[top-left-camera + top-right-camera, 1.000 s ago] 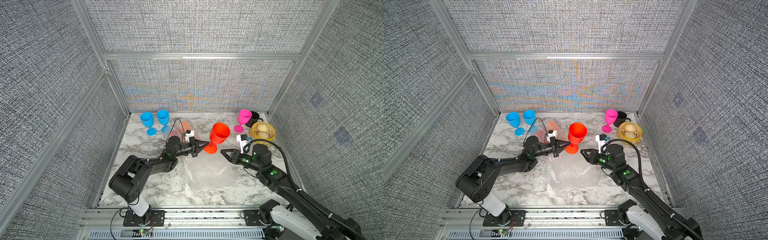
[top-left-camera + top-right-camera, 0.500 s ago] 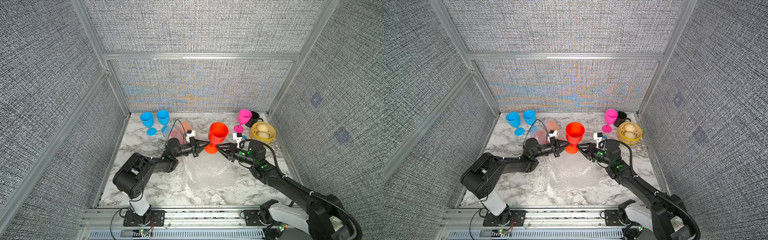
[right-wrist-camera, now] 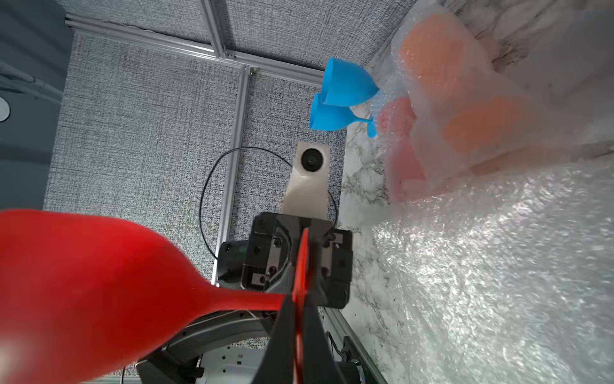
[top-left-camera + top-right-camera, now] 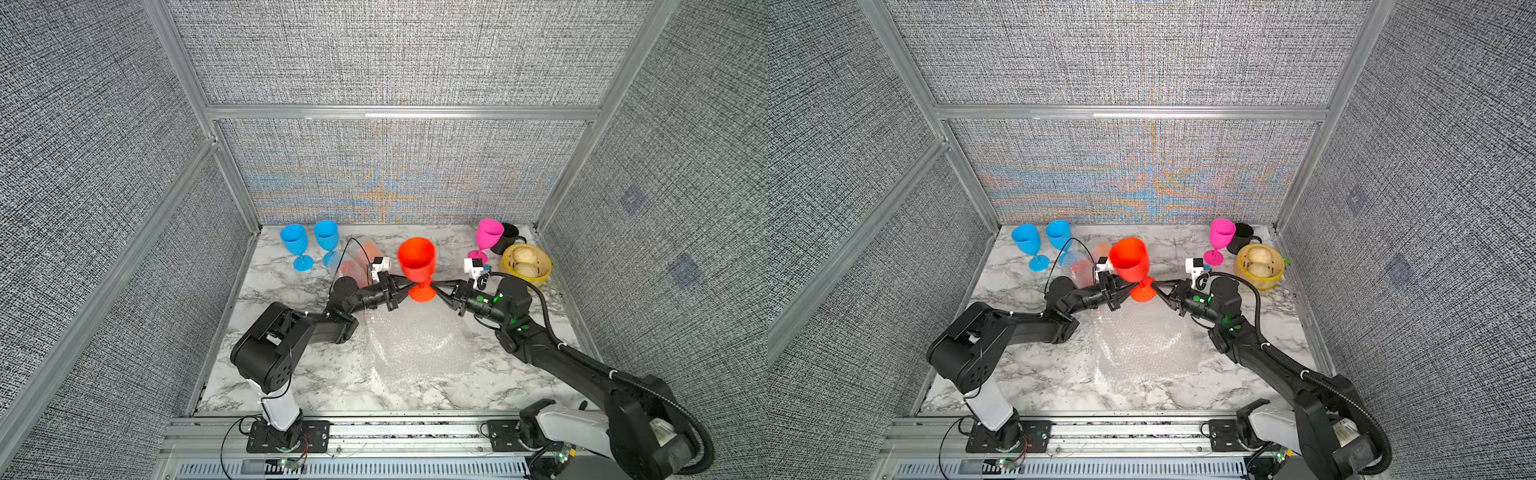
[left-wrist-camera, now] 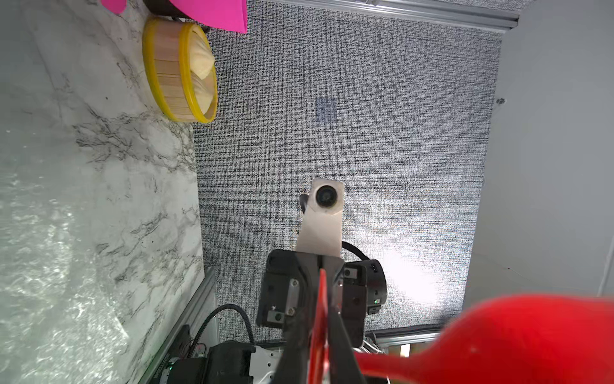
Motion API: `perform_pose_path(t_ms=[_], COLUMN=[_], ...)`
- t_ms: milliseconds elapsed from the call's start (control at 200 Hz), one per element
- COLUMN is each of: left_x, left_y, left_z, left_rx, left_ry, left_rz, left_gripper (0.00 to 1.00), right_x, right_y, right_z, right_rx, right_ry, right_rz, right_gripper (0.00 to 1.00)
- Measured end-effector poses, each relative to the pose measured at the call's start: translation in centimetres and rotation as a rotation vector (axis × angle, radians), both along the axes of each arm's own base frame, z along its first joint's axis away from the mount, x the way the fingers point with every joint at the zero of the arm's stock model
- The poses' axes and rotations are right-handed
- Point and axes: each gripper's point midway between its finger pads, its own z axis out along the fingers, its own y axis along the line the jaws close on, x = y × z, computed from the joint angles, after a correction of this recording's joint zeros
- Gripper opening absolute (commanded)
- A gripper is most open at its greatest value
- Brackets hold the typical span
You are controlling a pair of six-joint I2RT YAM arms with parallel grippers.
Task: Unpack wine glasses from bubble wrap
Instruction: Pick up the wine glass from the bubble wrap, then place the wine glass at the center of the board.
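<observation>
**Two grippers at one goblet foot.** The right gripper (image 4: 434, 284) is pressed together on the rim of the round foot of an opaque red plastic stemmed goblet (image 4: 417, 258). This goblet stands bowl-up between the two grippers. The right wrist view shows the foot edge-on between that gripper's fingers (image 3: 282, 339).

The left gripper (image 4: 409, 286) meets the same foot from the opposite side, its fingers (image 5: 297, 345) closely flanking the rim. Whether they press on it or stand slightly off cannot be told.

Below both grippers, toward the arm bases, a flat clear bubble wrap sheet (image 4: 415, 345) lies spread on the white-grey marbled tabletop (image 4: 291, 374).

Just behind the left gripper, crinkled bubble wrap (image 3: 428, 139) covers an orange goblet (image 3: 481, 123) and a second red goblet (image 3: 403, 166), both dimly visible through it. Beyond these, a blue plastic goblet (image 4: 294, 243) and a second blue goblet (image 4: 326, 237) stand upright side by side.

Beyond the right gripper stand three things:
- a pink plastic goblet (image 4: 488, 233)
- a black handled mug (image 4: 509, 239)
- a yellow-rimmed wooden steamer basket (image 4: 528, 282) holding pale buns
</observation>
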Motion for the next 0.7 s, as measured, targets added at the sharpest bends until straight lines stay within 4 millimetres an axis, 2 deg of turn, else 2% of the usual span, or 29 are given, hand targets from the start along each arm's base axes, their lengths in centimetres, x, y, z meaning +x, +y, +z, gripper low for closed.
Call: perform_pose_path(t_ms=[45,145,235,320,425,530,610,701], left_x=[-0.2,-0.3,-0.5,-0.6,-0.7,-1.3,-1.6,-1.6], left_y=[-0.1,0.0,0.3,0.8,1.6,2.2,2.5,2.9], left_z=[0.2,1.0,1.6,1.4,1.1,1.8,2.0,1.8], left_rx=[0.005,0.026,0.062,0.126,0.235,0.328,0.384,0.452], left_ry=[-0.007,-0.039,-0.081,-0.111,-0.162,-0.246,-0.296,-0.342], left_rz=[-0.011,-0.014,-0.011,-0.005,0.013,0.018,0.012,0.009], left_gripper=[0.56,0.56,0.56,0.56,0.56,0.56,0.56,0.56], right_x=[0.0,0.8,1.6,2.7,4.1,5.3,6.2,7.4], right_y=[-0.1,-1.3,-3.3,-5.8,-9.4,-13.0,-14.6,-15.5], right_z=[0.0,0.5,1.0,0.8,-0.8,-3.0,-5.2,-8.0], right_rx=[0.003,0.007,0.011,0.008,-0.016,-0.052,-0.087,-0.119], right_ry=[0.005,-0.008,-0.028,-0.030,0.000,0.038,0.079,0.138], right_rz=[-0.001,-0.044,-0.105,-0.183,-0.289,-0.403,-0.455,-0.480], right_gripper=[0.00,0.00,0.00,0.00,0.00,0.00,0.00,0.00])
